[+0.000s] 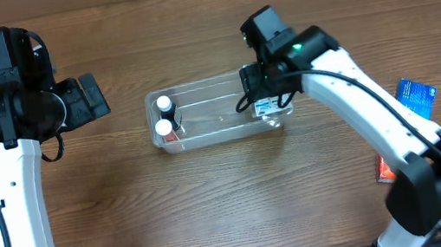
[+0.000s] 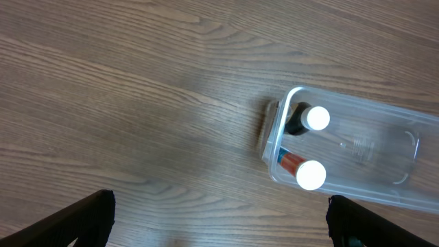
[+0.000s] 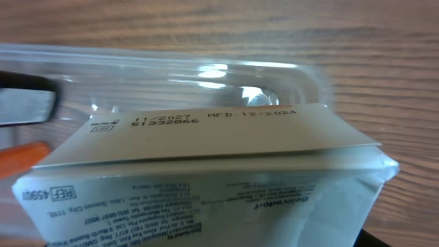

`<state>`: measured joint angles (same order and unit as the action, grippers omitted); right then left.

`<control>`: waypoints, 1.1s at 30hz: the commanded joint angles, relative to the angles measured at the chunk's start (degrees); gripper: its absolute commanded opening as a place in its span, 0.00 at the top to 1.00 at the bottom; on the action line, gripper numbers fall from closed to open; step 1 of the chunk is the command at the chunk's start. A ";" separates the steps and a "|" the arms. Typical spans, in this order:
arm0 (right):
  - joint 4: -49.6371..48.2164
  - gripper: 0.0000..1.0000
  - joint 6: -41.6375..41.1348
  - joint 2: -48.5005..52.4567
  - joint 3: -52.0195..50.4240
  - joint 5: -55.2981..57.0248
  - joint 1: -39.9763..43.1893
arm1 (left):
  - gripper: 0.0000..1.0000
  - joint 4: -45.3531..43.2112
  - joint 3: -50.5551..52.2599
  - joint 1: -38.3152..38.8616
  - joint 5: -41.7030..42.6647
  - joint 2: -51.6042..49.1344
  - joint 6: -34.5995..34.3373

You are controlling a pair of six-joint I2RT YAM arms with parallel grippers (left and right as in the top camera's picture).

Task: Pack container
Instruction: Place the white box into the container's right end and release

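Note:
The clear plastic container [image 1: 198, 87] lies in the middle of the table. Two white-capped bottles [image 1: 165, 104] [image 1: 165, 129] stand in its left end. My right gripper [image 1: 261, 93] is over the container's right end, shut on a white printed box [image 1: 268, 106]. In the right wrist view the box [image 3: 206, 158] fills the lower part of the frame and hides most of the fingers, with the container wall [image 3: 206, 72] behind it. My left gripper [image 1: 92, 94] is open and empty, left of the container. In the left wrist view its fingers [image 2: 219, 226] spread wide over bare wood, short of the container [image 2: 274, 134] and the bottles [image 2: 317, 118] [image 2: 310, 174].
A blue packet [image 1: 416, 94] lies at the right of the table. A small orange-red item [image 1: 385, 171] lies near the right arm's base. The container's middle holds nothing that I can see.

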<state>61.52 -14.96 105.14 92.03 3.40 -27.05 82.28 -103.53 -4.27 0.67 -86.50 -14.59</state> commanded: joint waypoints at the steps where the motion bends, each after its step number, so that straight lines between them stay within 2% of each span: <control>1: -1.57 0.29 0.02 3.28 -0.09 0.37 -0.26 | 0.00 -0.22 0.24 -0.22 -0.02 -0.31 0.92; 15: -2.01 0.28 0.20 6.49 -0.09 0.37 -0.26 | 0.00 -0.20 0.24 -0.22 -0.02 -0.31 0.92; 18: -1.66 0.13 0.20 6.49 -0.09 0.37 -0.26 | 0.00 -0.17 0.24 -0.22 -0.02 -0.28 0.90; 19: -1.68 0.11 0.20 6.49 -0.09 0.37 -0.26 | 0.00 -0.20 0.24 -0.22 -0.02 -0.31 0.92; 28: -1.33 0.06 -0.07 5.70 -0.02 0.37 -0.28 | 0.00 -0.20 0.24 -0.22 -0.02 -0.31 0.96; 30: -1.20 0.01 -0.28 4.07 0.00 0.39 -0.28 | 0.00 -0.22 0.24 -0.22 -0.02 -0.31 1.36; 33: -1.05 0.00 -1.27 -0.50 0.96 1.01 -0.26 | 0.00 -0.24 0.24 -0.22 -0.04 -0.28 1.33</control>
<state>60.40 -14.96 111.33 91.98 3.40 -27.05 82.24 -103.53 -4.27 0.67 -86.48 -14.57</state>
